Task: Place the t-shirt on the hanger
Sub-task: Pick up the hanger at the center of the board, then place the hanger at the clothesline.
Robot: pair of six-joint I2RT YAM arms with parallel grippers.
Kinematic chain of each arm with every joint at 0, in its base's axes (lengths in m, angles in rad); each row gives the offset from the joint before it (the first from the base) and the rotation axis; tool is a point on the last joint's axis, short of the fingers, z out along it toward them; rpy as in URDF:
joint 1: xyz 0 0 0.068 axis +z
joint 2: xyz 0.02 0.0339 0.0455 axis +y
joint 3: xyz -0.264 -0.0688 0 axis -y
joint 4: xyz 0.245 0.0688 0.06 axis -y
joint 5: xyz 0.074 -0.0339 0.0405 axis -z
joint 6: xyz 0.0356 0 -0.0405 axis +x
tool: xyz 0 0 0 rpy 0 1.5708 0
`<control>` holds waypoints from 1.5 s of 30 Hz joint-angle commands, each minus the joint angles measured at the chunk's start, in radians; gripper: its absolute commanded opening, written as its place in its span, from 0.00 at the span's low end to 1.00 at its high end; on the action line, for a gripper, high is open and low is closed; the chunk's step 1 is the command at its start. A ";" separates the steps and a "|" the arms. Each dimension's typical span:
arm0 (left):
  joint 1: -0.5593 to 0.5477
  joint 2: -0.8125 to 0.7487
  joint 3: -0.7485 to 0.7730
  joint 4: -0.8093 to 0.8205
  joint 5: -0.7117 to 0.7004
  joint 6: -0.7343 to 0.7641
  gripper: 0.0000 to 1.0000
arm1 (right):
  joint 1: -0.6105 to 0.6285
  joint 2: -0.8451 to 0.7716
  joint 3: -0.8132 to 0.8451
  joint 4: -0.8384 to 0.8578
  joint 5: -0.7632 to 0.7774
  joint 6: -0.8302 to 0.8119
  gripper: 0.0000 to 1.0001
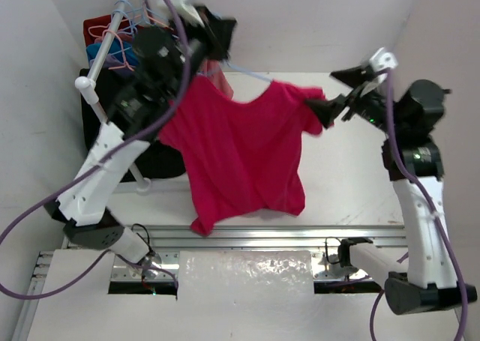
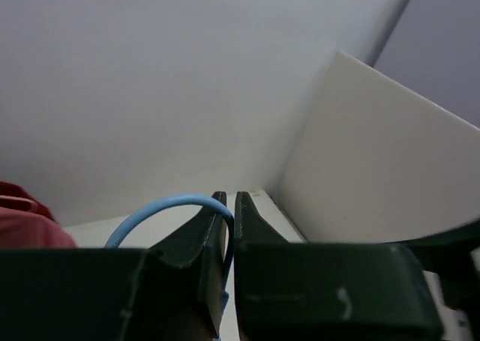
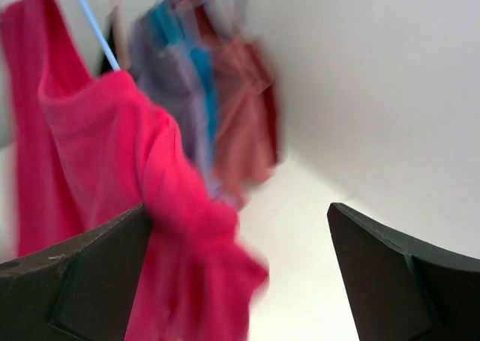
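While the left fingers (image 2: pixel 196 260) pinch the hanger (image 2: pixel 160 205), the right fingers (image 3: pixel 88 275) gape beside the t-shirt (image 1: pixel 241 155).

White table (image 1: pixel 360 183) fills the middle here, flat and pale, running back to the white walls. Over on its left side lies a black mat (image 1: pixel 161 161), dark against the top, and a white rack post (image 1: pixel 141 180) comes down right at the near edge of that mat. Along the table's near edge runs a metal rail (image 1: pixel 300 234). The t-shirt (image 1: pixel 240 146) hangs over the centre of the table; whether its hem touches the top, can't tell
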 commanded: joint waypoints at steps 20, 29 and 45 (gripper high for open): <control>0.064 0.043 0.136 -0.197 0.116 0.169 0.00 | -0.005 -0.148 -0.072 -0.135 0.103 0.253 0.99; 0.068 -0.277 -0.094 0.072 -0.258 0.119 0.00 | -0.021 -0.234 -0.175 -0.185 0.024 0.140 0.99; 0.068 -0.233 -0.078 -0.012 0.083 0.136 0.00 | -0.020 -0.230 -0.137 -0.044 -0.293 0.116 0.99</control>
